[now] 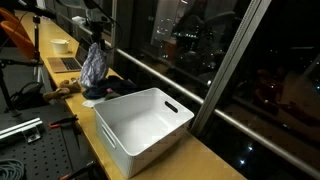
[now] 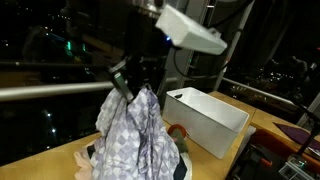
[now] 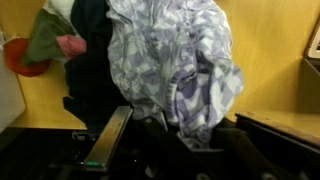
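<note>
Pale, blue-and-lilac patterned cloth [image 2: 140, 135] hangs in loose folds from the gripper [image 2: 133, 88], which is clamped tight on its bunched top end and holds it up off the wooden worktop [image 1: 207, 160]. In one exterior view the cloth hangs low, its lower part reaching down to a dark garment [image 1: 100, 92] that lies crumpled on the worktop below it. In the wrist view the patterned cloth [image 3: 180, 60] fills the upper middle of the picture and gathers down between the dark fingers [image 3: 105, 140], with the dark garment [image 3: 90, 60] beside it. A white plastic bin [image 1: 155, 145] stands open on the worktop near the hanging cloth, apart from it; in an exterior view its long wall [image 2: 215, 128] faces the camera. A small brown soft toy [image 1: 65, 88] lies just beside the dark garment, and a laptop [image 1: 68, 62] sits farther along the worktop.
</note>
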Controlling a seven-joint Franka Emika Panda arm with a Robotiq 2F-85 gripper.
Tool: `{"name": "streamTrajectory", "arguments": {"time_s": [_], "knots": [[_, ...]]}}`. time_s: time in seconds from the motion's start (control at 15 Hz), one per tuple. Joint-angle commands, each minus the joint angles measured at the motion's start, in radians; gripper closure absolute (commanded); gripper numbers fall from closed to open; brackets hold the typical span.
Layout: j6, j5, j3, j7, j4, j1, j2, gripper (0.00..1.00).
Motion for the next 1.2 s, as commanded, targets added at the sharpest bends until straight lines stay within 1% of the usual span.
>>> {"name": "streamTrajectory", "arguments": {"time_s": [0.0, 0.13, 0.33, 0.53, 0.67, 0.87, 1.13], "knots": [[-0.010, -0.031, -0.008, 0.075, -0.224, -0.030, -0.234, 0.99], [-0.019, -0.038, 0.006, 0.072, -0.310, -0.074, -0.336, 0.99], [-0.040, -0.033, 0.025, 0.031, -0.411, -0.165, -0.481, 0.99], [-0.055, -0.017, 0.020, -0.052, -0.488, -0.265, -0.611, 0.99], [-0.076, -0.005, 0.005, -0.141, -0.515, -0.333, -0.684, 0.99], [-0.143, -0.011, -0.019, -0.270, -0.518, -0.431, -0.790, 0.99], [-0.274, -0.019, -0.067, -0.446, -0.424, -0.535, -0.876, 0.99]]}}
